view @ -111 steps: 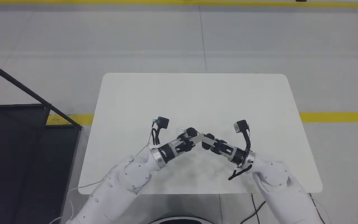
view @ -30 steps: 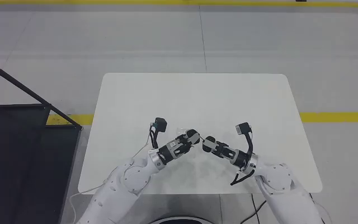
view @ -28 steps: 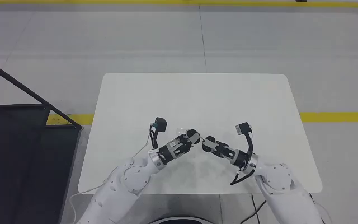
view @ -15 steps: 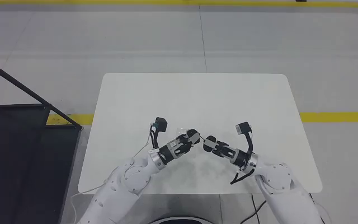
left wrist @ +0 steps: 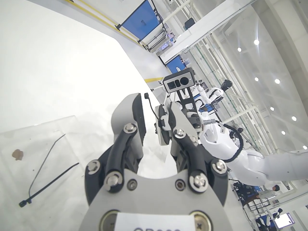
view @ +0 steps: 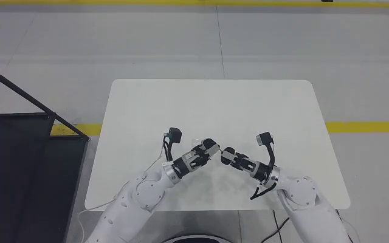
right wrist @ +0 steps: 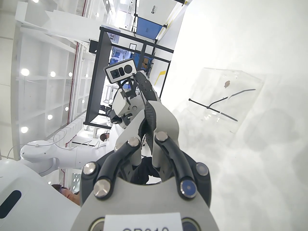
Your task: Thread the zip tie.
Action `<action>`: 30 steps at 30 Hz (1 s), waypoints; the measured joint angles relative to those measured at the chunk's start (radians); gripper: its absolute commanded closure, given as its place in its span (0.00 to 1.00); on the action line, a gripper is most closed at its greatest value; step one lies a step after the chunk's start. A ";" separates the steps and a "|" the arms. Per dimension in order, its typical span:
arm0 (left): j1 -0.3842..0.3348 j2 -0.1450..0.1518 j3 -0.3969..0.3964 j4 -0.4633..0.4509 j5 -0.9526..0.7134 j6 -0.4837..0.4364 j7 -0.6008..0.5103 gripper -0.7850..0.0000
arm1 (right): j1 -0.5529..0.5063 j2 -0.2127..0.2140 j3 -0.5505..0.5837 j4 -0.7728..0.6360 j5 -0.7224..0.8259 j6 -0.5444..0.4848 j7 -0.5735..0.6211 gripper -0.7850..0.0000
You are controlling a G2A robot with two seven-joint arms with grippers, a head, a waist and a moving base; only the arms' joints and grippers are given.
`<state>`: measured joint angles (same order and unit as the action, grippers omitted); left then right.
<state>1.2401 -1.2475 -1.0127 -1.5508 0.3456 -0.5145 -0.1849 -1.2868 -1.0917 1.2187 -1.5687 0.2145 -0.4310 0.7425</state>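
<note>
My two grippers sit tip to tip in the lower middle of the top view. My left gripper (view: 207, 146) is spread with nothing between its fingers, and my right gripper (view: 225, 152) is pressed together on a thin black strap. The zip tie (right wrist: 208, 108) is in my right gripper. Another lies flat on a clear plastic sheet (right wrist: 240, 78) on the white counter (view: 261, 109), just beside my left gripper and a little farther from my right. Its strap is bent, so two thin black legs run out from a point near the blocky head. I cannot tell whether the tail has already passed through that head. I expect it to weigh next to nothing and to be springy rather than limp, stiff along the strap but quick to flick or twist. It is smooth enough to skate on the slick sheet if I nudge it. I would pinch the head square in one gripper so the slot stays put. With the other I would take the tail a short way back from its tip, leaving a short, stiff end to steer.
</note>
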 measured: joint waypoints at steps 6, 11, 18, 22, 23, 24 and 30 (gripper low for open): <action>0.002 -0.003 -0.001 0.004 -0.001 -0.002 0.001 0.69 | 0.000 -0.001 -0.003 -0.003 -0.002 0.002 0.000 1.00; 0.002 -0.006 0.005 0.009 0.000 -0.005 0.005 0.71 | 0.002 -0.002 -0.009 -0.004 -0.005 0.003 -0.001 1.00; 0.001 -0.012 0.009 0.016 -0.002 -0.010 0.023 0.78 | 0.001 -0.004 -0.011 -0.005 -0.006 0.001 -0.009 1.00; 0.001 -0.015 0.009 0.019 -0.002 -0.016 0.033 0.82 | -0.002 -0.005 -0.009 -0.006 -0.006 0.001 -0.024 1.00; 0.001 -0.015 0.009 0.020 -0.002 -0.016 0.034 0.83 | -0.003 -0.005 -0.009 -0.006 -0.005 0.000 -0.027 1.00; 0.001 -0.016 0.009 0.021 -0.001 -0.016 0.034 0.83 | -0.004 -0.005 -0.008 -0.005 -0.003 0.000 -0.029 1.00; 0.001 -0.018 0.006 0.023 -0.002 -0.014 0.031 0.79 | -0.006 -0.005 -0.005 -0.005 0.001 0.003 -0.033 1.00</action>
<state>1.2413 -1.2658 -1.0062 -1.5282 0.3437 -0.5288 -0.1541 -1.2924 -1.0971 1.2136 -1.5739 0.2153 -0.4283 0.7098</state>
